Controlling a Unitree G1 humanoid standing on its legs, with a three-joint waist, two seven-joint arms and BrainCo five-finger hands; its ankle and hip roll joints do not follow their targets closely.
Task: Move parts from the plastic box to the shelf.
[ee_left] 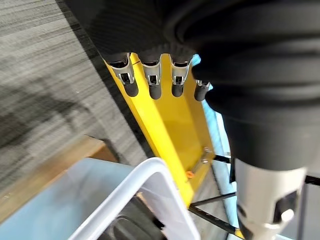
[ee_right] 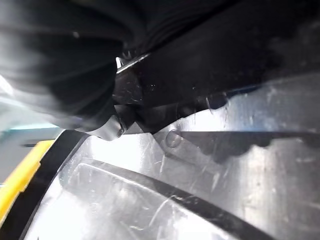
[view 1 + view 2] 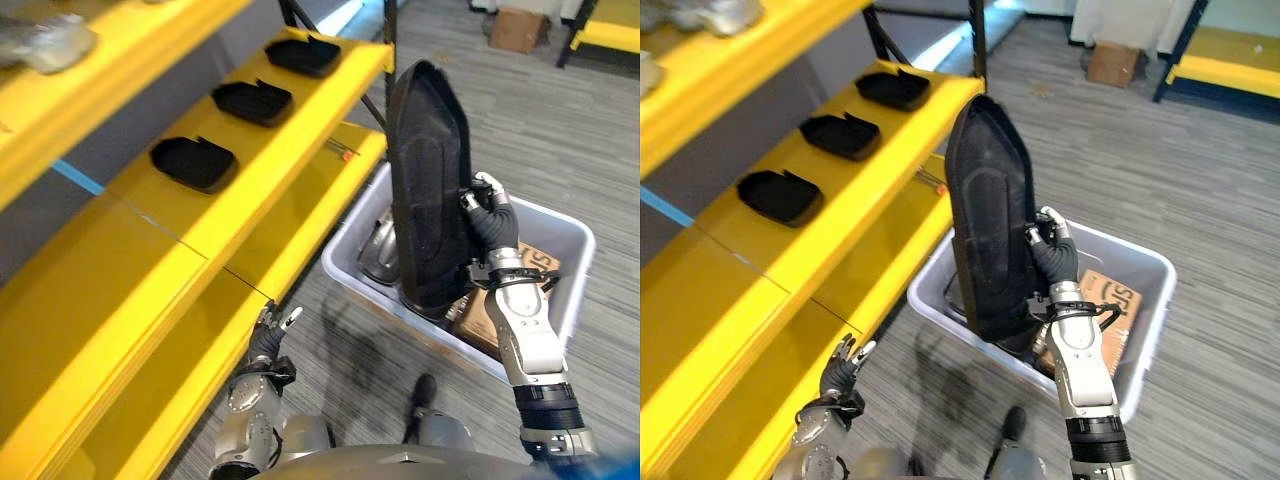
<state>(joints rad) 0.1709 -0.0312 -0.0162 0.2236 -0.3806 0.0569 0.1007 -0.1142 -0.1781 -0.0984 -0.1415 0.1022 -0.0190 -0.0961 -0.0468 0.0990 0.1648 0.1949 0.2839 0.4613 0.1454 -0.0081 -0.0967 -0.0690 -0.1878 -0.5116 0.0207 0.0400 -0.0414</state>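
Note:
My right hand point(image 3: 492, 225) is shut on the edge of a large black moulded part point(image 3: 428, 180), holding it upright above the grey plastic box point(image 3: 566, 228). Close up, the part's glossy inner face point(image 2: 200, 175) shows past the hand. Three smaller black parts point(image 3: 192, 162) point(image 3: 252, 101) point(image 3: 303, 54) lie in a row on the yellow shelf point(image 3: 250, 200) to the left. My left hand point(image 3: 270, 335) hangs low by the shelf's lower board with fingers point(image 1: 152, 82) relaxed and holding nothing.
Black parts point(image 3: 380, 250) and a brown cardboard piece point(image 3: 500, 315) lie in the box. A silver part point(image 3: 45, 40) rests on the upper shelf board. A cardboard carton point(image 3: 517, 28) and another yellow rack point(image 3: 605, 30) stand far back on the grey floor.

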